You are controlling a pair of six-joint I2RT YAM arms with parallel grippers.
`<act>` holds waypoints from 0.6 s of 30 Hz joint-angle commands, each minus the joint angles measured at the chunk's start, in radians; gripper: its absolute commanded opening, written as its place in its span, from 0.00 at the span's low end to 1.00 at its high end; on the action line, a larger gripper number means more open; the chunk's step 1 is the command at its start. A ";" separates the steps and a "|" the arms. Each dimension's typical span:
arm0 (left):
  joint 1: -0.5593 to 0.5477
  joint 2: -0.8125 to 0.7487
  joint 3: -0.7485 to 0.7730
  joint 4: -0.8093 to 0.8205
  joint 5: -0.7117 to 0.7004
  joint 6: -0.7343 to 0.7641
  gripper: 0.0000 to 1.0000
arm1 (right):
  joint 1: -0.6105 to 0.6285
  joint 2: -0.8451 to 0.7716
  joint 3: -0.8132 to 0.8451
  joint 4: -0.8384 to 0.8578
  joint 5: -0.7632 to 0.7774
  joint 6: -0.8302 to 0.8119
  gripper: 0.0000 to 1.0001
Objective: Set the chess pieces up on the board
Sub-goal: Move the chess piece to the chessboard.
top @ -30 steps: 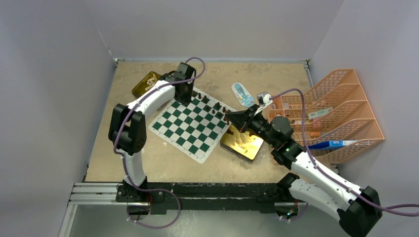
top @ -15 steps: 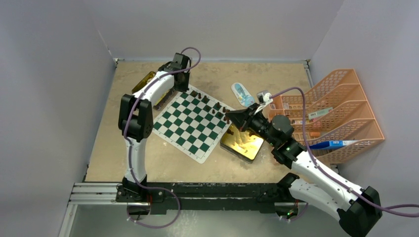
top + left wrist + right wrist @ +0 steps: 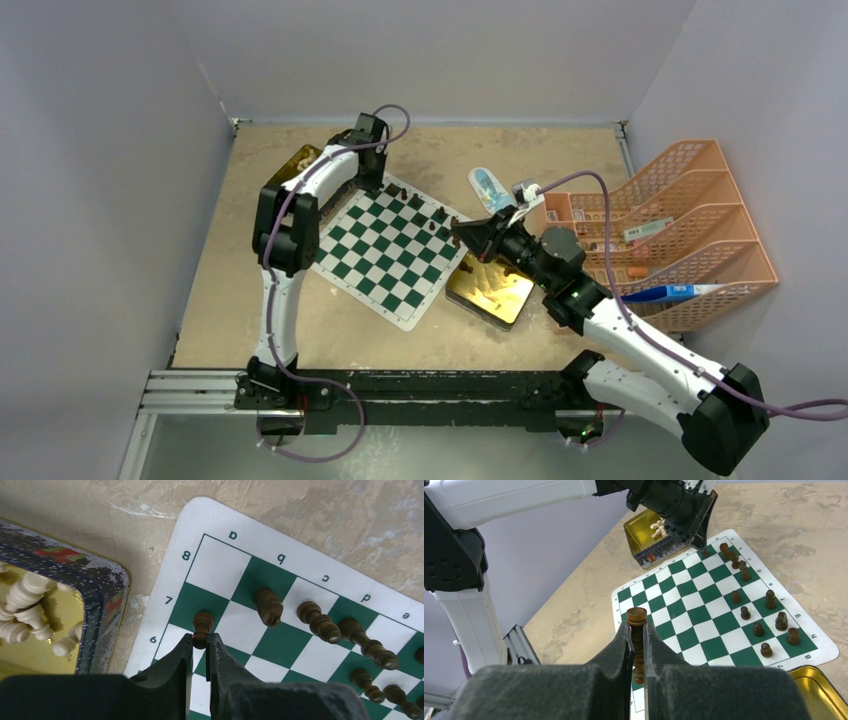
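The board (image 3: pixel 372 262) is a green and white checked mat lying at an angle in mid-table. Several dark brown chess pieces (image 3: pixel 415 203) stand along its far edge. My left gripper (image 3: pixel 366 182) is at the board's far-left corner. In the left wrist view, this left gripper (image 3: pixel 200 641) is shut on a dark brown pawn (image 3: pixel 202 622) over the squares by the rank numbers 7 and 6. Whether the pawn touches the mat I cannot tell. My right gripper (image 3: pixel 637 630) hangs above the board's right side. It is shut on a tall dark brown piece (image 3: pixel 636 616), held upright.
A gold tin (image 3: pixel 107 610) holding cream-white pieces (image 3: pixel 25 610) lies just left of the board. A second gold tin (image 3: pixel 490 290) sits at the board's right edge. Orange racks (image 3: pixel 680 230) with a blue pen (image 3: pixel 665 293) fill the right side. A blue-and-white packet (image 3: pixel 490 190) lies behind the board.
The left arm has swung its elbow rightward, and its gripper has drawn back to the board's far-left corner. The right gripper has barely moved with its piece.
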 commanded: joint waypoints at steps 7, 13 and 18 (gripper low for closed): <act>0.008 0.035 0.067 -0.008 -0.023 0.026 0.09 | -0.002 0.009 0.045 0.067 0.007 -0.026 0.00; 0.008 0.045 0.076 -0.013 -0.030 0.038 0.12 | -0.002 0.008 0.047 0.065 0.007 -0.029 0.00; 0.008 0.054 0.086 -0.025 -0.047 0.045 0.17 | -0.002 0.006 0.041 0.066 0.007 -0.027 0.00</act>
